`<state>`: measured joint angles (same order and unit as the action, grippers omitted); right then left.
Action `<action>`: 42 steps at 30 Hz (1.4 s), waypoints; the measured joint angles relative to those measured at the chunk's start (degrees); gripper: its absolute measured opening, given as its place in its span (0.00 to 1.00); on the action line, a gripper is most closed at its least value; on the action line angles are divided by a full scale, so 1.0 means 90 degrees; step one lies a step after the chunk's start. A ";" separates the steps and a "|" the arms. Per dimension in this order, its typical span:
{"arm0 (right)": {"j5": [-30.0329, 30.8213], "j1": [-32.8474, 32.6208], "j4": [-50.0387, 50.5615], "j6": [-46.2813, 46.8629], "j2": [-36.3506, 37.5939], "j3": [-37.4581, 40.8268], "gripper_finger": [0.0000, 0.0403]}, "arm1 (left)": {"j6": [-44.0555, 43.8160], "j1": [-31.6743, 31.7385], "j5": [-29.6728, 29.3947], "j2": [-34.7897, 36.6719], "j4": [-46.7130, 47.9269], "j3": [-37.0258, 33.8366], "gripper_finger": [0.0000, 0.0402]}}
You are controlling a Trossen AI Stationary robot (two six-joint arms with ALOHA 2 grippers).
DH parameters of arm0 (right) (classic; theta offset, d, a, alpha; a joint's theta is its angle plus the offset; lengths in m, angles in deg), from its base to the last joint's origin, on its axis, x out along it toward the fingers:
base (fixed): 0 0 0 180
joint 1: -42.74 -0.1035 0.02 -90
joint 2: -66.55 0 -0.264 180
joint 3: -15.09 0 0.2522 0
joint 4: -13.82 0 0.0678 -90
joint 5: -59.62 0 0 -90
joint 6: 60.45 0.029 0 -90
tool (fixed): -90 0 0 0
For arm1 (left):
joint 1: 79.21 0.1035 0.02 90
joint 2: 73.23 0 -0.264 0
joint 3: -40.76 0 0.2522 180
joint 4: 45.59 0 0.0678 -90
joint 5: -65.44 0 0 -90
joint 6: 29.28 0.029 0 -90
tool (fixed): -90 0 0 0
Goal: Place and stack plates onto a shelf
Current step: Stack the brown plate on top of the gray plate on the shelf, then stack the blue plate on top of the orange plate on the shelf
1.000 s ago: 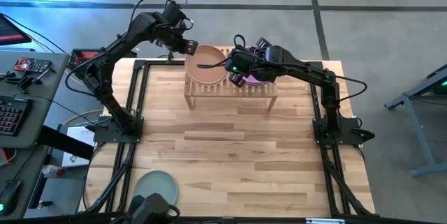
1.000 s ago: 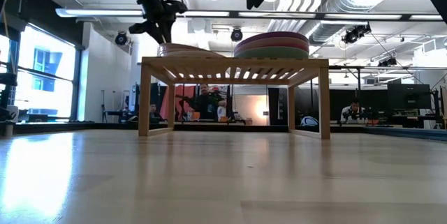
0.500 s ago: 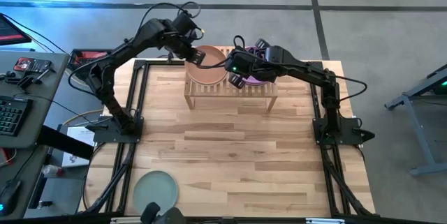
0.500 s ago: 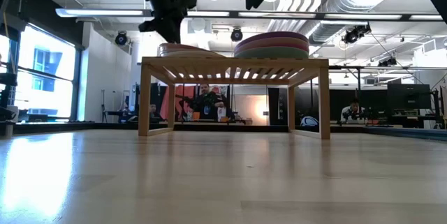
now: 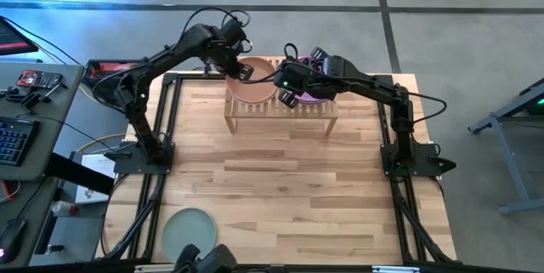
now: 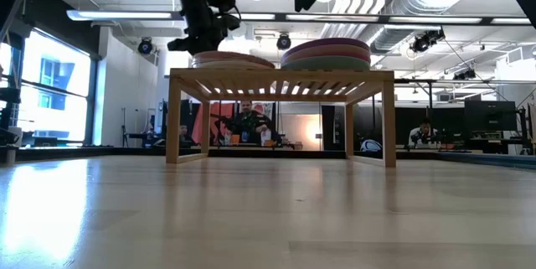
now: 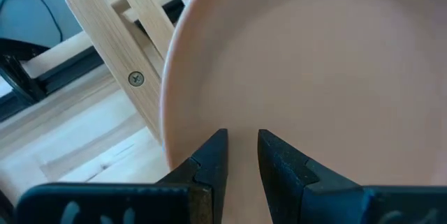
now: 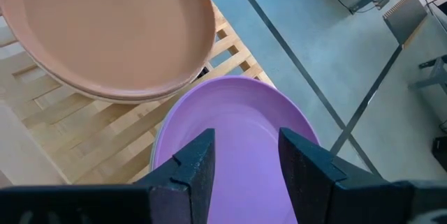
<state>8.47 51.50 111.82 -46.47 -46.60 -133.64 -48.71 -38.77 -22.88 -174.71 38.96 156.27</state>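
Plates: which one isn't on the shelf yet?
The mint plate, alone at the table's near-left corner; all the others sit in two stacks on the shelf.

This is a robotics lab set in a big industrial hall. The pale plank table [image 5: 280, 179] stands on a bare concrete floor [image 5: 459, 26] with 2 dark arms bolted to a black frame. To the left, a side desk [image 5: 34, 111] carries a keyboard [image 5: 12, 141] and small tools. Level across the table, the far room shows exposed ceiling ducts [image 6: 419, 1], strip lights, tall windows [image 6: 54, 85] on the left, rows of monitors [image 6: 490, 118] on the right, and seated people [image 6: 249, 122] at desks.
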 joint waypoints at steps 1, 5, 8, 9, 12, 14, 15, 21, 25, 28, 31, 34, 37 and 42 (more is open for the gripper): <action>0.0000 0.0000 0.0001 -0.0001 0.0000 0.0000 0.34 | 0.0002 0.0000 0.0004 -0.0034 0.0001 -0.0002 0.17; -0.0005 0.0000 0.0001 -0.0010 0.0000 0.0000 0.34 | 0.0004 0.0002 0.0050 -0.0033 -0.0043 -0.0002 0.17; -0.0007 0.0000 0.0004 -0.0010 0.0000 0.0000 0.34 | 0.0017 -0.0002 0.0053 -0.0008 -0.0038 -0.0002 0.17; -0.0007 0.0000 0.0004 -0.0011 0.0000 0.0000 0.34 | 0.0050 -0.0002 0.0055 0.0019 -0.0045 -0.0002 0.16; -0.0007 0.0000 0.0004 -0.0013 0.0000 0.0000 0.34 | 0.0126 0.0028 0.0088 0.0162 -0.0034 -0.0002 0.15; -0.0007 0.0000 0.0004 -0.0013 0.0000 0.0000 0.34 | 0.0174 0.0039 0.0099 0.0292 -0.0009 -0.0002 0.14; -0.0007 0.0000 0.0001 -0.0013 0.0000 0.0000 0.34 | 0.0174 0.0041 0.0112 0.0367 0.0032 -0.0002 0.14; -0.0049 0.0000 0.0001 -0.0010 0.0000 0.0000 0.34 | 0.0189 -0.0071 0.0214 0.0871 0.0674 -0.0002 0.13; -0.0413 0.0000 0.0001 -0.0012 0.0000 0.0000 0.34 | 0.0600 -0.0341 0.0472 0.1216 0.1559 -0.0001 0.13; -0.0909 0.0000 0.0012 0.0011 0.0000 0.0000 0.34 | 0.0795 -0.0729 0.0413 0.1456 0.2131 -0.0050 0.13; -0.1355 -0.0022 0.0067 0.0197 0.0000 0.0000 0.34 | 0.0914 -0.1230 0.0395 0.1819 0.2139 -0.0341 0.14; -0.1724 -0.0140 0.0176 0.0568 0.0000 0.0000 0.34 | 0.0894 -0.1749 0.0393 0.2221 0.2133 -0.0683 0.14; -0.1915 -0.0323 0.0393 0.1010 0.0000 0.0000 0.34 | 0.0902 -0.2238 0.0373 0.2650 0.2118 -0.1071 0.13; -0.2092 -0.0701 0.0537 0.1811 0.0000 0.0000 0.34 | 0.0586 -0.3044 0.0373 0.3314 0.2101 -0.1796 0.13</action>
<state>-10.36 45.19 116.66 -30.18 -46.60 -133.64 -43.44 -66.16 -19.52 -144.88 57.88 140.11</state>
